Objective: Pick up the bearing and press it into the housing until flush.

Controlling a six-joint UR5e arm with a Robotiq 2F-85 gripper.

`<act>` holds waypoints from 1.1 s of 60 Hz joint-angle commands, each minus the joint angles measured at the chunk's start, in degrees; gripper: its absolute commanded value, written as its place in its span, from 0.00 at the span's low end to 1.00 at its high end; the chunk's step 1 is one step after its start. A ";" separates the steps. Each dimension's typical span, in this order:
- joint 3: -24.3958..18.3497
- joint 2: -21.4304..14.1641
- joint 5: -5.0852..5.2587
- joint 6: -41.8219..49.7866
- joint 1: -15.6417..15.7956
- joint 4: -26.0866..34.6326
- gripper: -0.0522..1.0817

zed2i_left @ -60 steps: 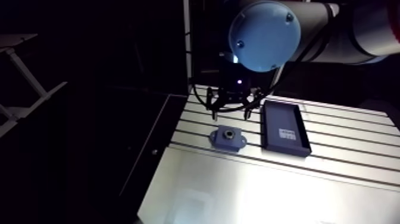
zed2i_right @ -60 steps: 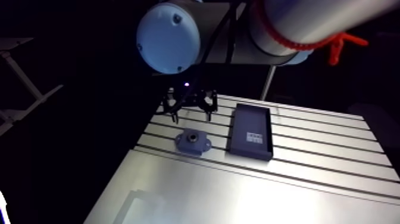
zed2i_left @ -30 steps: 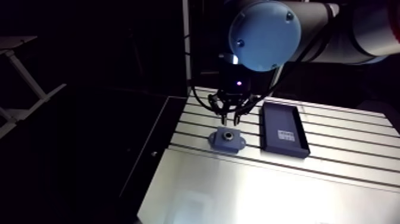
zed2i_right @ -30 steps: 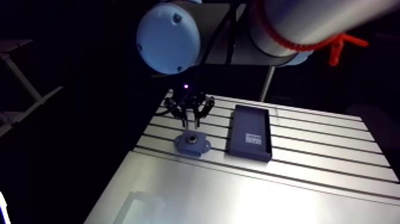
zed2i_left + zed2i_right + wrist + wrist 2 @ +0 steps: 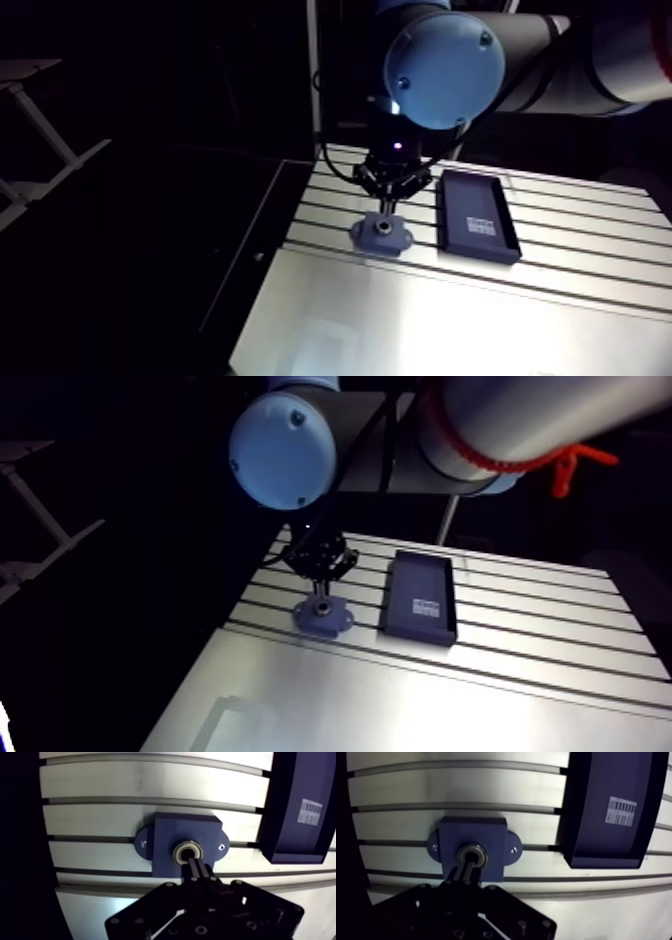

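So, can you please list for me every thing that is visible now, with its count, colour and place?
housing: one, dark blue, on the table, just ahead of the jaws
bearing: one, silver metal ring, sitting in the housing's bore
tray: one, dark blue, on the table beside the housing, not touching it
label: one, white with dark bars, inside the tray
table: one, silver aluminium, slotted, under everything
jaws: two, black, closed together, tips at the bearing

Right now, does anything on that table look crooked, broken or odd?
Nothing stands out. The bearing sits centred in the housing, with the shut gripper over it; the tray lies beside.
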 commanded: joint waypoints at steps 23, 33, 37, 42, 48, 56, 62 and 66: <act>1.67 0.63 0.09 4.03 -0.01 -3.32 0.99; 1.67 1.30 0.09 4.11 -0.10 -3.32 0.99; 1.75 1.43 0.09 4.11 -0.10 -3.63 0.99; 1.83 1.43 0.09 4.03 -0.10 -4.07 0.99; 2.18 1.61 0.09 3.51 -0.01 -4.88 0.99; 2.28 1.87 0.09 3.40 -0.09 -4.99 0.99; 2.29 1.87 0.09 3.40 -0.10 -5.00 0.99; 2.29 1.96 0.09 3.41 -0.02 -5.08 0.99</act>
